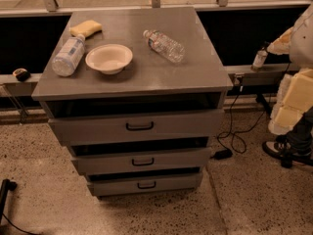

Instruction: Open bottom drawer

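The bottom drawer (146, 184) is the lowest and narrowest-looking of three grey metal fronts on the cabinet, with a small black loop handle (146, 184) at its centre. A dark gap shows above its front. My arm comes in from the right edge, and the gripper (285, 154) hangs above the height of the cabinet top, well to the right of the cabinet and apart from the drawer.
On the cabinet top (195, 67) lie two plastic bottles (68, 56) (164, 45), a white bowl (109, 58) and a yellow sponge (86, 28). The middle (143, 161) and top (140, 126) drawer fronts sit above. A black cable and plug (223, 153) lie on the floor to the right.
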`<state>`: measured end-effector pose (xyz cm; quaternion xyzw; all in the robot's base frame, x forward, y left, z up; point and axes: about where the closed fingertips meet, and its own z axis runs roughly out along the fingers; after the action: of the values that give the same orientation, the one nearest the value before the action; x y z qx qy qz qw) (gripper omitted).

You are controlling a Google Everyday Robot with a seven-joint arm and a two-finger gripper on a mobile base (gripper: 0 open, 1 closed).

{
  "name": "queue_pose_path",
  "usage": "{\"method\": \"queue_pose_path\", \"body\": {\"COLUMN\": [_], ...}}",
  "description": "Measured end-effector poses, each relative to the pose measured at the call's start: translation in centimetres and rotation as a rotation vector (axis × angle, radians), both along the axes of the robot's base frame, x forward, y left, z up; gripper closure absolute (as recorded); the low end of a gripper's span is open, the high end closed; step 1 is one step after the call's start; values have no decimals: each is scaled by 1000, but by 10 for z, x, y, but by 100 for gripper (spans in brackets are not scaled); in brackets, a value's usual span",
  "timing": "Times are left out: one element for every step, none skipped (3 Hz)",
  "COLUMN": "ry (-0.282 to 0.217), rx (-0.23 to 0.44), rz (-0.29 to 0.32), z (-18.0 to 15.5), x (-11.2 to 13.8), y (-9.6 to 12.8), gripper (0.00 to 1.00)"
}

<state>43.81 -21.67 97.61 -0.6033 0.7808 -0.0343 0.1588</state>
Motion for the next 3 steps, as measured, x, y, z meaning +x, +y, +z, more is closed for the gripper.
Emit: {"method": "queue_pose_path", "body": {"ry": [-1, 37, 84], "rx": [3, 64, 182], "rz": [-5, 13, 87], "z": [-2, -51, -136], "x": [2, 13, 9], "y": [0, 4, 25], "gripper": [0, 0, 0]}}
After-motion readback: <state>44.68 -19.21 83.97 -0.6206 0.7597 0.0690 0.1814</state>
